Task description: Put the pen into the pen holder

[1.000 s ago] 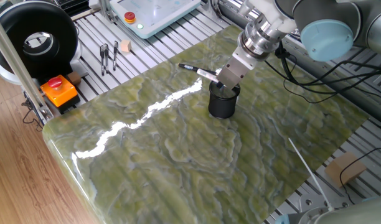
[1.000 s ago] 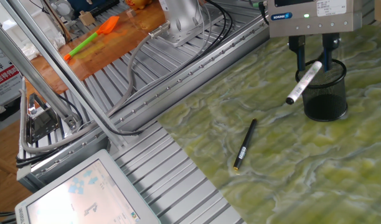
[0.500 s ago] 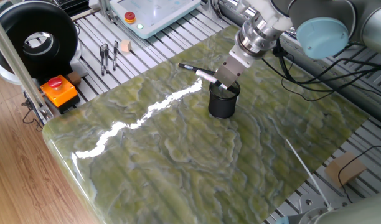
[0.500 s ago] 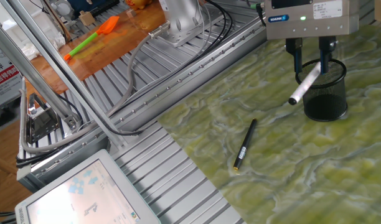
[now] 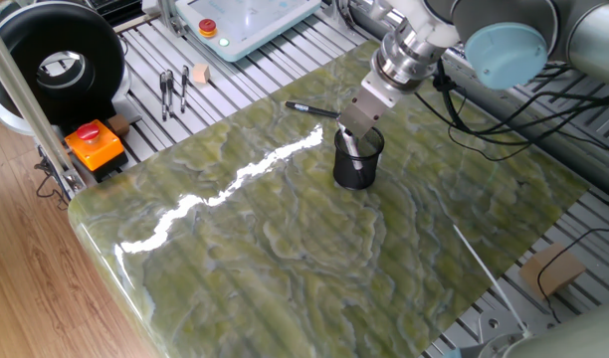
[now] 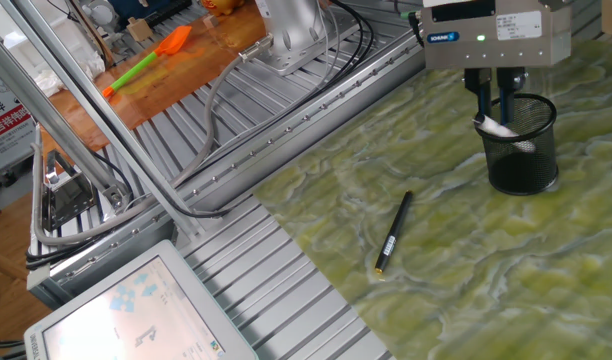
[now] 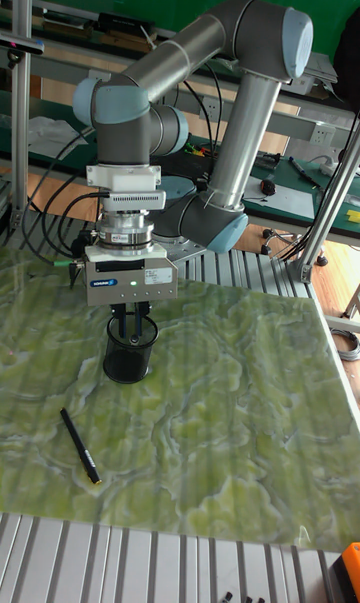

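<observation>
The white pen (image 6: 497, 127) lies tilted inside the black mesh pen holder (image 6: 524, 165), its upper end leaning toward one side of the mouth. In one fixed view a pale stretch of the pen (image 5: 351, 149) shows through the holder's (image 5: 355, 173) mouth. My gripper (image 6: 494, 110) hangs at a slight tilt above the holder, fingertips just at the rim, open, with the pen's top end right below them. In the tall view the gripper (image 7: 132, 331) covers the holder's (image 7: 130, 359) opening and the pen is mostly hidden.
A thin all-dark pen (image 6: 391, 235) lies flat on the green marble top (image 5: 285, 229), left of the holder. An orange button box (image 5: 94, 145) and a black reel (image 5: 56, 60) sit beyond the slab's edge. Cables (image 5: 504, 119) trail behind the arm.
The pen, earlier held slanting out over the holder's rim, has swung down and dropped inside the holder. The gripper shifted slightly over the holder and let go of the pen.
</observation>
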